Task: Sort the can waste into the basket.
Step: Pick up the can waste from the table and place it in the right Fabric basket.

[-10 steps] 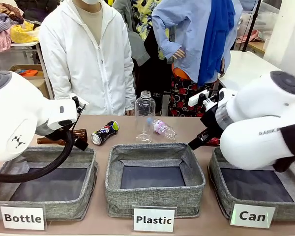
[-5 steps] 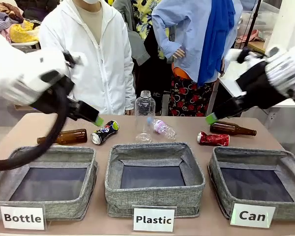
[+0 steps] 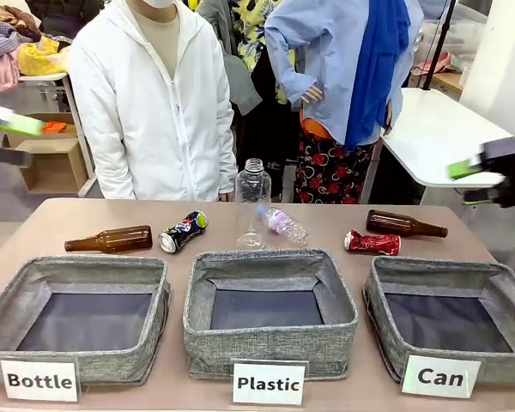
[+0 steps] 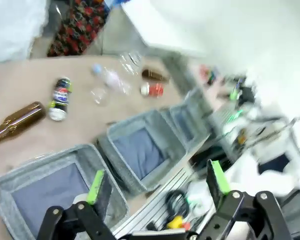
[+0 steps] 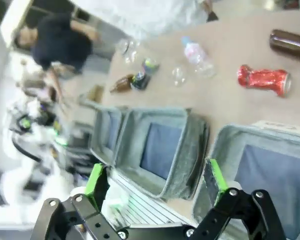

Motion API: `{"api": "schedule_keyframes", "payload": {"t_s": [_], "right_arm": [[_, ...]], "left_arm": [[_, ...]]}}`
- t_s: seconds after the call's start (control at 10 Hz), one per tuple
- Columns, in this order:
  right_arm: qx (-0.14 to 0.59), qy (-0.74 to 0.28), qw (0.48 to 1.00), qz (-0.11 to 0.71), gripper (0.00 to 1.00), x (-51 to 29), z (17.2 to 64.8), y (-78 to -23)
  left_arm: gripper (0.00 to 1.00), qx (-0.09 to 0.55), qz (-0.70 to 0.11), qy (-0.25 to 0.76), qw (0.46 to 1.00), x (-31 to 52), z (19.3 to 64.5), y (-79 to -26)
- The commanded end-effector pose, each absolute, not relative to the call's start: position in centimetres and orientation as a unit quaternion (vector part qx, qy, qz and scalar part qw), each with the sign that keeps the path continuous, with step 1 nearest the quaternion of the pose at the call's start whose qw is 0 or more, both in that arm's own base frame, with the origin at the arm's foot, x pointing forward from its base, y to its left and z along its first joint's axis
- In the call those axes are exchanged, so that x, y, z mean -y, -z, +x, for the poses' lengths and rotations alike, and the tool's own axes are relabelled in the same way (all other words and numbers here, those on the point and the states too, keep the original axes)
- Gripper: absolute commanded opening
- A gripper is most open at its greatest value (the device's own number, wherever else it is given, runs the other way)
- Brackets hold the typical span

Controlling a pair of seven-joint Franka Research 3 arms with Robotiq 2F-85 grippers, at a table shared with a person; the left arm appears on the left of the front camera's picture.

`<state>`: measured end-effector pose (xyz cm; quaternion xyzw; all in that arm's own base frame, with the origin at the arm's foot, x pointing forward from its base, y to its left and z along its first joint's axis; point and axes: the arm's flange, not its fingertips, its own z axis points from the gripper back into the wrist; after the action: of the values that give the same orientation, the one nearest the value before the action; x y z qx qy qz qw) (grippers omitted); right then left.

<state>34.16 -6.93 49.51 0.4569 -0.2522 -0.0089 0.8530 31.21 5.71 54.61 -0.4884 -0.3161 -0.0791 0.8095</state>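
Both cans lie on the table [image 3: 34, 225], and neither is in a basket yet. The crushed red can [image 3: 372, 243] lies on its side just beyond the far rim of the right-hand basket [image 3: 438, 268], the one labelled "Can". A brown bottle [image 3: 406, 226] lies just behind it. The dark can [image 3: 183, 232] lies well over to the left, between a second brown bottle [image 3: 109, 239] and an upright clear bottle [image 3: 253, 202].

The left gripper [image 3: 9, 140] hangs high at the left edge and the right gripper [image 3: 476, 184] high at the right edge. Both have their jaws spread wide and hold nothing. The wrist views are smeared, so their exact tilt is hard to judge.

The sensible first pick looks to be the red can, taken with the right gripper. The fingers should come down astride the can's narrow width, one on the near side and one on the far, clear of the bottle behind. The crushed metal may slip or roll, so a gentle close is wise. The can should then be lifted and released low over the basket's open middle.
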Motion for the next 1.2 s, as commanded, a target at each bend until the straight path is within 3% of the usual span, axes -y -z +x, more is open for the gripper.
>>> {"api": "schedule_keyframes", "payload": {"t_s": [0.0,0.3,0.4,1.1], "right_arm": [[0.282,0.083,0.808,0.511,1.00,9.1,29.9,-42.5],[0.287,0.177,0.758,0.559,1.00,12.4,29.7,-39.8],[0.272,0.147,0.788,0.532,1.00,15.5,33.2,-44.0],[0.272,0.147,0.788,0.532,1.00,15.5,33.2,-44.0]], "left_arm": [[1.00,0.330,-0.565,-0.051,0.754,-9.8,26.7,-41.3],[1.00,0.314,-0.580,-0.145,0.737,-10.4,28.2,-38.0],[1.00,0.320,-0.575,-0.123,0.743,-18.4,31.3,-43.6],[1.00,0.305,-0.577,-0.132,0.746,-18.4,31.2,-43.8]]}}
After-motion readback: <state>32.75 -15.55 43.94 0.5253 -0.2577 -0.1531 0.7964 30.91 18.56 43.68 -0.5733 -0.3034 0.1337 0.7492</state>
